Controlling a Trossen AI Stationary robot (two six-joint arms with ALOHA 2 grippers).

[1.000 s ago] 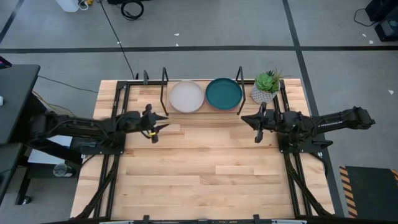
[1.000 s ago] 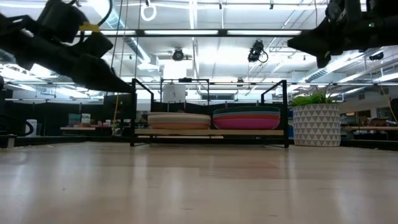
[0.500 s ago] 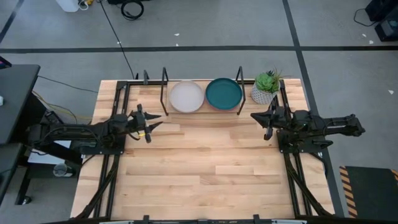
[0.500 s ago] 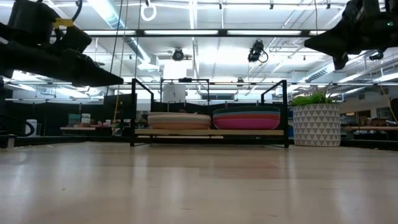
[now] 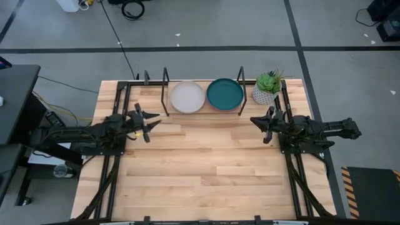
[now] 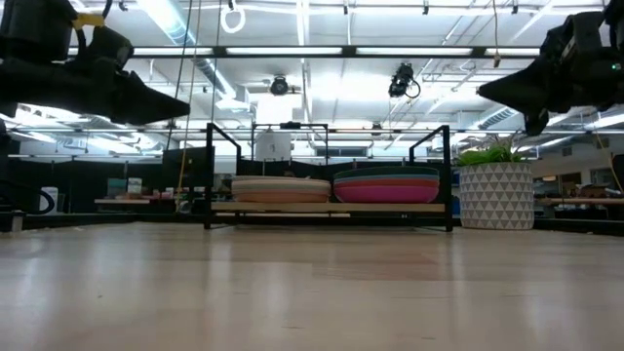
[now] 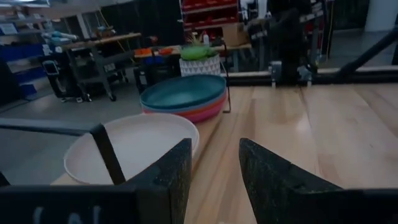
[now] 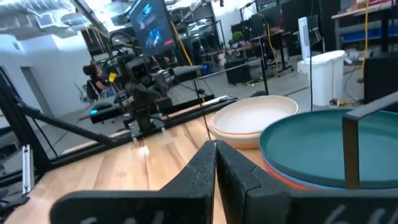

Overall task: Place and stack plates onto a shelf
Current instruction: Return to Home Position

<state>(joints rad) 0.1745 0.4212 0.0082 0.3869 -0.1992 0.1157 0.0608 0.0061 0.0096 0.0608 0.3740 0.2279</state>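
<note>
The plates sit in two stacks on the shelf (image 5: 164, 94), a black rod rack at the table's far edge. The left stack is topped by a light grey plate (image 5: 187, 97), the right stack by a dark teal plate (image 5: 224, 94). In the low view the right stack (image 6: 387, 184) shows magenta and orange rims under the teal. My left gripper (image 5: 150, 123) hovers open above the table, near-left of the shelf, also in its wrist view (image 7: 214, 168). My right gripper (image 5: 255, 120) hovers shut, near-right of the shelf (image 8: 216, 155). Neither holds anything.
A green plant in a white patterned pot (image 5: 267, 87) stands right of the shelf, close to my right gripper. The wooden tabletop (image 5: 206, 169) stretches bare from the shelf toward the near edge. Black frame rails run along both table sides.
My left gripper has drawn back toward the table's left edge, risen and tipped from nose-down toward level. My right gripper has pulled back toward the right edge and sunk a little. The plates have kept still.
</note>
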